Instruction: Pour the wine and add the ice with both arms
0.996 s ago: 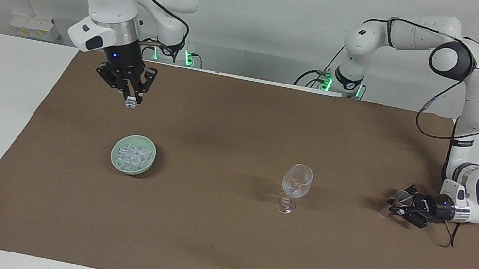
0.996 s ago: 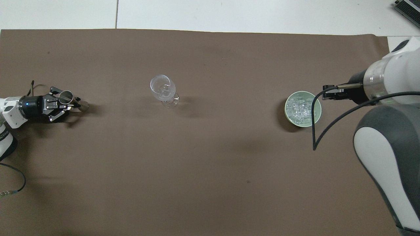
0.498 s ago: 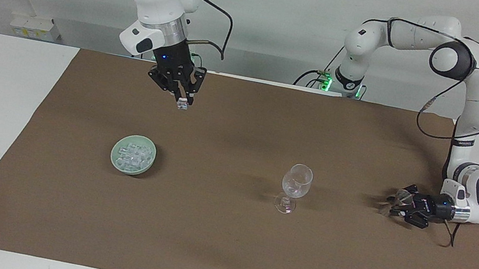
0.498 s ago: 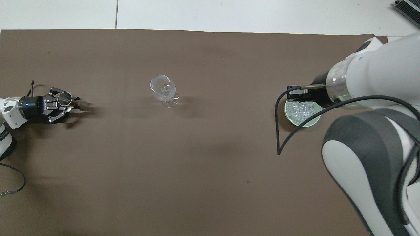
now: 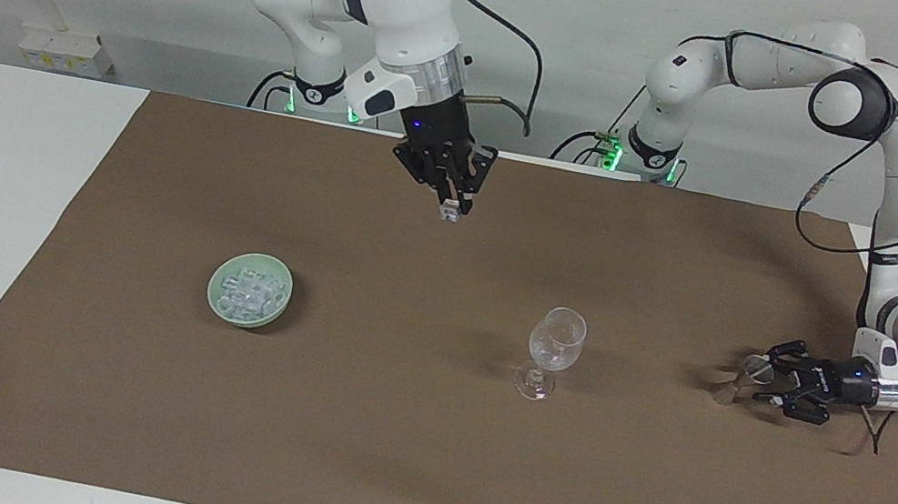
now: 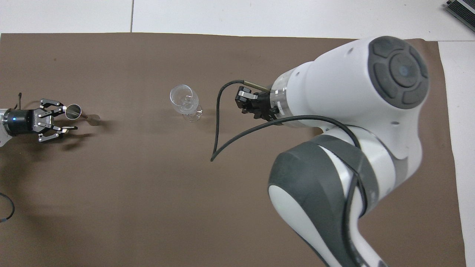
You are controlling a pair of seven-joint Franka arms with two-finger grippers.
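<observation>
Clear ice cube [image 5: 448, 214], pinched in the right tool [image 5: 449, 208] at upper centre of the facing view, could slip before reaching the glass [image 5: 553, 351]. The left tool [image 5: 758, 387], half-spread beside a small metal cup [image 5: 754, 369], might topple it. Overhead, the right arm hides the ice bowl [image 5: 248, 301].

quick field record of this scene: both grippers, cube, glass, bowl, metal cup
right gripper: raised over the brown mat, shut on one ice cube
left gripper: low at the left arm's end, open beside the small metal cup
stemmed glass: upright mid-mat, nothing touching it
green bowl: toward the right arm's end, holds the ice
</observation>
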